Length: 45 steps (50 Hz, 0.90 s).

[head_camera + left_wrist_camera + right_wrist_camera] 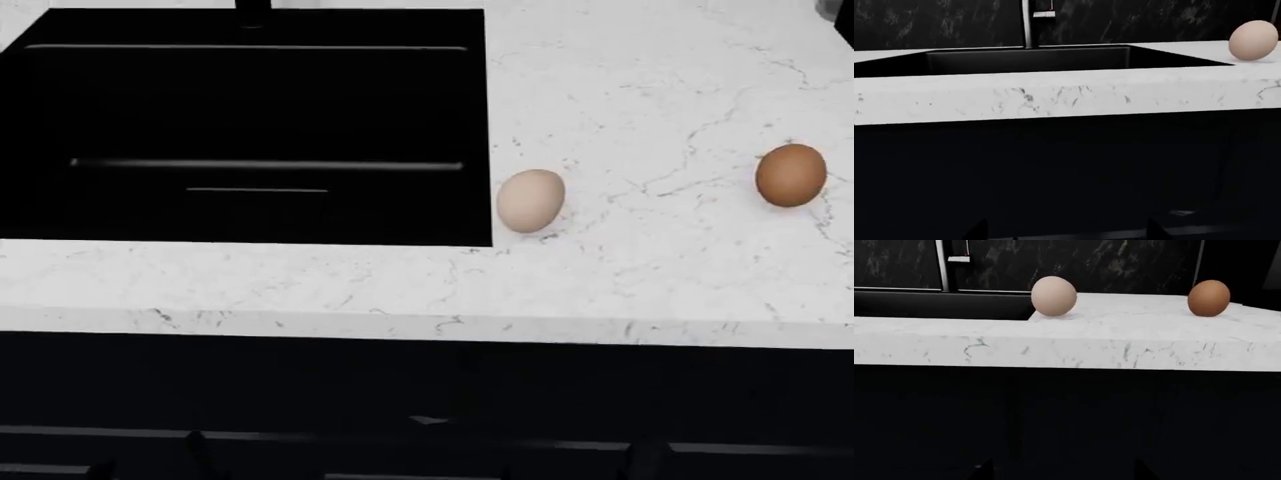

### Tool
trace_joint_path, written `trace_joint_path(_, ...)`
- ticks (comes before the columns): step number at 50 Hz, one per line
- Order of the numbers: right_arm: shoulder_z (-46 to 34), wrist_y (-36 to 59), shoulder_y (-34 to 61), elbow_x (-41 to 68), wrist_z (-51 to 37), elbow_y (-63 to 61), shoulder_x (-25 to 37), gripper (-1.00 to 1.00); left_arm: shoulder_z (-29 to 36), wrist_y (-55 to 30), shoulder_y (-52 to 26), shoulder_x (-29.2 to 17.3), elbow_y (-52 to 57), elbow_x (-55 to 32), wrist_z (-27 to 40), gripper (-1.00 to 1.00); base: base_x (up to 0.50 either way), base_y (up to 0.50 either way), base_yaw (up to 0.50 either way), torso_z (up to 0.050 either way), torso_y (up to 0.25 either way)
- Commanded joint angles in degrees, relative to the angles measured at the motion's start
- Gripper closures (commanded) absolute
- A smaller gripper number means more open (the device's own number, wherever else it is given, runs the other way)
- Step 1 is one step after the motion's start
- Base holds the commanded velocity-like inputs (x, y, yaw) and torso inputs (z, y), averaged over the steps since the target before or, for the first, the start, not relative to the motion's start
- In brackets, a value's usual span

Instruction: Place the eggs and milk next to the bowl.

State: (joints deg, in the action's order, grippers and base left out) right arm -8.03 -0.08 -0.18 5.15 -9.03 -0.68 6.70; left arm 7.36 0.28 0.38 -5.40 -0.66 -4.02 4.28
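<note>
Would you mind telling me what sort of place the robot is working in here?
Most likely a kitchen: a white marble-look countertop with a black built-in sink, a faucet behind it against a dark stone backsplash, and two eggs on the counter, one pale, one brown.

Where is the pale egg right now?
In the head view, the pale egg rests on the white counter just right of the black sink, left of the brown egg.
</note>
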Motion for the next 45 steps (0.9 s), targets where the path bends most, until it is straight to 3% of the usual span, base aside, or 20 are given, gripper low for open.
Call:
trace_joint_path(1, 0.2, -0.4, 0.2, 0.5, 0.9, 0.3, 0.0, -1.0, -1.0, -1.5, -0.5, 0.7, 0.7, -1.3, -0.9, -1.0, 0.0, 0.0, 0.0, 0.05, 0.0)
trace_joint_path(23, -1.2, 2.8, 2.7, 0.2, -0.1, -1.5, 2.1, -1.0, 0.9, -1.4, -3.6, -1.5, 1.1, -1.6, 0.1, -1.0, 0.0, 0.0, 0.0, 0.05, 0.0)
trace_joint_path(28, -1.1, 5.2, 5.3, -0.2, -0.2, -2.3, 3.2, -1.0, 0.1, -6.9, -6.8, -1.3, 2.6, -5.7, -0.9, -1.0, 0.0, 0.0, 0.0, 0.05, 0.0)
trace_joint_path(45, 0.6, 16.0, 14.9, 0.8, 0.6, -10.4, 7.5, -1.0, -1.0, -19.2, -21.7, -3.1, 8.6, -10.2, -0.9, -1.0, 0.0, 0.0, 0.0, 0.0, 0.0)
